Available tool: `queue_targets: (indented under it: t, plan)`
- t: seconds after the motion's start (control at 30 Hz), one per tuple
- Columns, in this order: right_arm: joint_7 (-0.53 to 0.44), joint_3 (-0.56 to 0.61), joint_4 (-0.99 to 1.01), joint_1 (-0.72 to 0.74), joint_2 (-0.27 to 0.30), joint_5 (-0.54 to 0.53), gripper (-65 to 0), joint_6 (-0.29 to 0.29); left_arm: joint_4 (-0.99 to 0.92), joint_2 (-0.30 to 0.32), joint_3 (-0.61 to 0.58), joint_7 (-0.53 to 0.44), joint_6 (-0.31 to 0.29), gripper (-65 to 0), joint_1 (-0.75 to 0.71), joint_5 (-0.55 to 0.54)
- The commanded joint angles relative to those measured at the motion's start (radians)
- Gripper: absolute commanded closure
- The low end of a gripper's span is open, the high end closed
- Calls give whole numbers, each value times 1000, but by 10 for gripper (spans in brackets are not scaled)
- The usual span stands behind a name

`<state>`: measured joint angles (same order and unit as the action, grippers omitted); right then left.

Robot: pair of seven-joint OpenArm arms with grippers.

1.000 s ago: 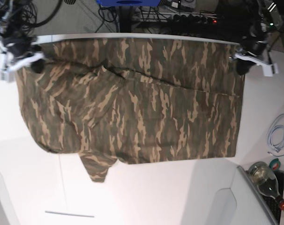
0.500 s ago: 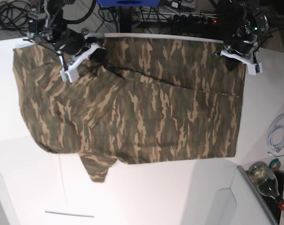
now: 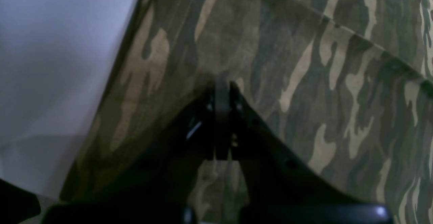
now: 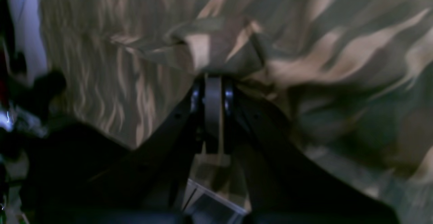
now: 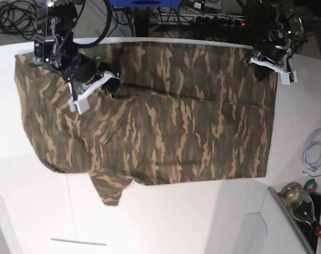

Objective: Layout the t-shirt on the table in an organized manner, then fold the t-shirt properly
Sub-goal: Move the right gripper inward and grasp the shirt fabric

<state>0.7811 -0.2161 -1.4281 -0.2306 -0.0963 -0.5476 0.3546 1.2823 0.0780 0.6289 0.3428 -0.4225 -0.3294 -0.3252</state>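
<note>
MOVED: right pincer point(image 5: 108, 85) has dragged cloth inward over the t-shirt point(image 5: 166, 132) | left pincer point(image 5: 264, 67) clamps its corner | both closed on fabric (right view blurred) | shirt on worktop point(image 5: 166, 222) | RISK: uneven pull probably skews the fold

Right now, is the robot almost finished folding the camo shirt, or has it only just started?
Only just started, it seems. Done: the camouflage-print cloth t-shirt lies mostly spread on the white table. In hand: the right gripper, jaws shut, pinches a bunched fold of it, and the left gripper, jaws shut, sits at the far corner. Left: smoothing the wrinkles and every proper fold.
</note>
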Motion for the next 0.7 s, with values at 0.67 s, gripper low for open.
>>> queue_targets:
  t: [0.67]
  plan:
    - [-13, 1, 37, 84, 45, -21, -6, -2, 17, 10, 10, 2, -3, 0, 0, 1]
